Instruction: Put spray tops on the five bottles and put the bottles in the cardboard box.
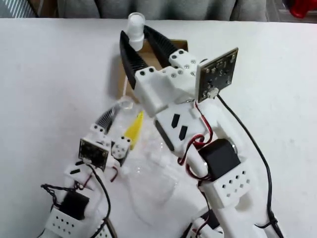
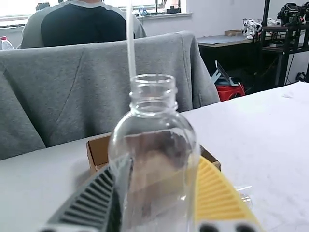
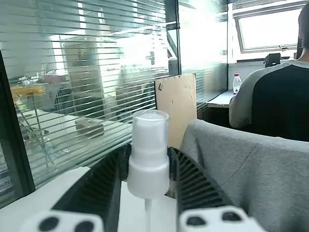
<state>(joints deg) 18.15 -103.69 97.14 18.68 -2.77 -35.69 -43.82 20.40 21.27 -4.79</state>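
Observation:
My left gripper (image 2: pixel 154 193) is shut on a clear plastic bottle (image 2: pixel 153 159), held upright with its neck uncapped; one finger is grey, the other yellow. In the high view the left gripper (image 1: pixel 124 124) sits low at centre left with the bottle (image 1: pixel 120 107) barely visible. My right gripper (image 3: pixel 147 169) is shut on a white spray top (image 3: pixel 147 153), its thin tube hanging down. From above, the right gripper (image 1: pixel 141 42) holds the spray top (image 1: pixel 135 27) raised over the cardboard box (image 1: pixel 178 45). The tube (image 2: pixel 130 38) hangs just above the bottle's mouth. The cardboard box (image 2: pixel 96 150) lies behind the bottle.
Clear plastic wrap or more clear bottles (image 1: pixel 153 173) lie between the arm bases. A grey cloth-covered chair back (image 2: pixel 58 92) stands past the table's far edge. White table surface (image 1: pixel 54 74) spreads to both sides.

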